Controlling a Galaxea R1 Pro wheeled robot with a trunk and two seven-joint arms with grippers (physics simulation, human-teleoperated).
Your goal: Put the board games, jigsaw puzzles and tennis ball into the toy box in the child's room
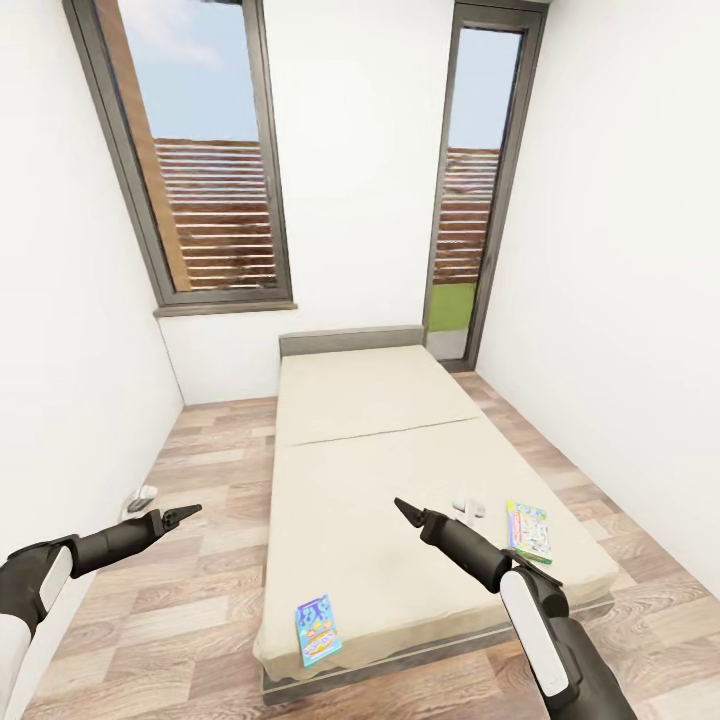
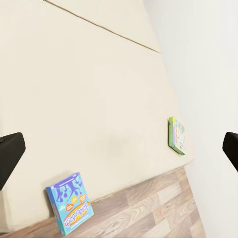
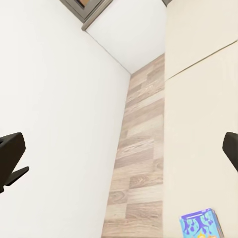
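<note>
Both black, white-sleeved arms reach forward, well apart. The left black two-fingered hand (image 1: 190, 512) points rightward, its fingers wide open. The right black two-fingered hand (image 1: 402, 507) angles up and leftward, its fingers likewise wide open.

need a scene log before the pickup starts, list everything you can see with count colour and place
bed: 1, beige mattress, grey frame and headboard, centre of room
blue board game: 1, blue, near-left corner of mattress
pastel board game: 1, pastel with green edge, right edge of mattress
small white object: 1, white, on mattress beside pastel game, unclear what
windows: 2, dark-framed, far wall
floor: wood planks, around bed
small pale object: 1, on floor by left wall, unclear
left gripper: black, over floor left of bed
right gripper: black, over mattress
</note>
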